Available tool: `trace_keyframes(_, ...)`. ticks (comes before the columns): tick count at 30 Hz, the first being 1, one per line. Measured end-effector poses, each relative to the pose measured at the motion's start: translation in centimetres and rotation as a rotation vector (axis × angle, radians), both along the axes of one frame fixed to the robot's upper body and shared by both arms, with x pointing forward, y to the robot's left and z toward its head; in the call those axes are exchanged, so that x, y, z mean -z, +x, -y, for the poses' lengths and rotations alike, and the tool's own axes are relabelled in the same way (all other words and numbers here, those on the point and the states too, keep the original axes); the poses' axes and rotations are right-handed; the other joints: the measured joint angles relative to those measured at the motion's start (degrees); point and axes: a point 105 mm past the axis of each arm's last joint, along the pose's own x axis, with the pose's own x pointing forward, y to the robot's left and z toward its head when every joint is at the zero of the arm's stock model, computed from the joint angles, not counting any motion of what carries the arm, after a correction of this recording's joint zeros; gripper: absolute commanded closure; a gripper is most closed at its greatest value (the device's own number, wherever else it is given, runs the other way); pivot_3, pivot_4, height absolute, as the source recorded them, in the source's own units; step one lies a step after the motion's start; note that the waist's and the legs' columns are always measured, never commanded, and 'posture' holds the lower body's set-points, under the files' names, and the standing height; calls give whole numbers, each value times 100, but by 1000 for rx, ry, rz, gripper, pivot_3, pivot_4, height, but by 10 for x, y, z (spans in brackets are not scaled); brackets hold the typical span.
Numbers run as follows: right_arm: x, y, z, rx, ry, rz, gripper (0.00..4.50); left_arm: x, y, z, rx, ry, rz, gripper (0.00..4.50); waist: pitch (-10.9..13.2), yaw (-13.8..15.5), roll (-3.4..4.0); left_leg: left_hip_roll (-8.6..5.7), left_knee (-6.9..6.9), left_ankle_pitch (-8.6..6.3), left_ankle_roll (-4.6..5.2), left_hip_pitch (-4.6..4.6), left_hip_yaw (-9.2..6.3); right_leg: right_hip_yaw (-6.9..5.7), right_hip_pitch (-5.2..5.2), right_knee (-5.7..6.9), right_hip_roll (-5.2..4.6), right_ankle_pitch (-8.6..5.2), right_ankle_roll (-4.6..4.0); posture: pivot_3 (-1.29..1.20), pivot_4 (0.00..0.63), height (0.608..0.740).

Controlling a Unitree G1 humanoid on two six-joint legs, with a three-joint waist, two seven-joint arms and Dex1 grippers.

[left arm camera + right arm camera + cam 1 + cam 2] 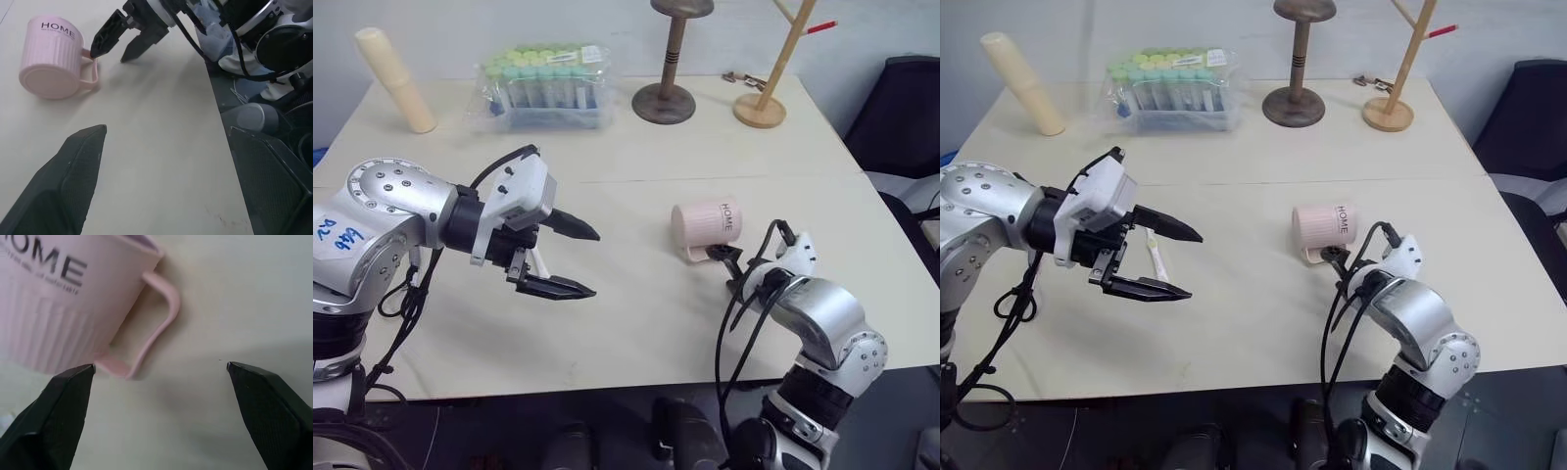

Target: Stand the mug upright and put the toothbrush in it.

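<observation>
Mug (705, 227) lying sideways; right hand (159, 382) spread by handle; left hand (576, 259) spread

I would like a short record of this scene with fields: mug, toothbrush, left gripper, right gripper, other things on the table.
mug: the mug lies on its side on the table, handle toward the robot
toothbrush: the toothbrush lies flat on the table, partly behind the left gripper
left gripper: left gripper open, holding nothing
right gripper: right gripper open, at the mug's handle, not closed on it
others: cream cylinder, pack of tubes, two wooden stands
</observation>
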Motion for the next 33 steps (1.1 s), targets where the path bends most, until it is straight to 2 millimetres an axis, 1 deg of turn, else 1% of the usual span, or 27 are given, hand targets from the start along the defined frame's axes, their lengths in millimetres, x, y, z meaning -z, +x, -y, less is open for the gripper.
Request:
trace_keyframes(3,-6,2,-7,-33,12,-10,0,0,0,1,5,-4,-1,223,0,3,0,8,-2,0,0,0,-7,6,0,-2,0,0,0,0,150,740)
trace_keyframes(6,-1,11,-9,-59,1,-42,0,0,0,2,8,-5,-1,223,0,16,0,9,-1,0,1,0,-12,14,0,-2,-4,0,0,0,150,740)
trace_keyframes(7,2,15,-8,-66,-4,-51,0,0,0,2,10,-5,-1,223,0,30,0,8,-1,1,3,-3,-13,15,0,-3,-6,0,0,0,150,740)
trace_keyframes(10,-1,28,-3,-66,-15,-26,0,-3,0,4,14,-6,6,223,0,55,0,10,3,0,6,-5,-29,20,1,-3,-8,0,1,0,150,740)
trace_keyframes(12,-1,33,-1,-59,-18,-15,0,-6,0,5,16,-6,17,223,0,80,-1,11,3,0,6,-4,-45,30,1,-4,-9,0,1,0,150,740)
trace_keyframes(17,-2,44,2,-40,-13,2,0,-6,0,5,15,-6,17,223,-2,135,-3,22,15,-1,8,-4,-47,50,5,-2,-10,1,2,0,150,740)
trace_keyframes(20,-1,46,2,-27,-16,-7,583,-6,0,5,14,-6,16,197,-2,154,-4,33,19,-2,10,-6,-49,50,7,-1,-9,1,2,0,150,740)
trace_keyframes(22,3,46,4,-15,-27,-19,1237,-6,0,5,13,-6,15,197,-3,158,-6,34,21,-3,11,-6,-49,51,8,-1,-11,2,3,0,150,740)
trace_keyframes(23,5,46,6,-3,-30,-27,1663,-6,0,4,13,-6,15,197,-4,159,-7,35,21,-3,11,-6,-49,50,8,-1,-10,2,3,0,150,740)
trace_keyframes(25,8,48,9,15,-32,-44,2303,-6,1,4,12,-7,15,197,-5,159,-8,36,21,-3,11,-6,-49,49,8,-1,-10,2,3,0,150,740)
trace_keyframes(27,10,50,12,25,-41,-50,2303,-6,1,4,11,-8,15,197,-5,159,-8,36,23,-3,11,-6,-49,50,9,-1,-9,2,3,0,150,740)
trace_keyframes(33,7,62,14,40,-53,-33,2303,-8,2,5,12,-13,17,197,-6,160,-10,37,26,-3,12,-5,-49,50,11,0,-10,2,3,0,150,740)
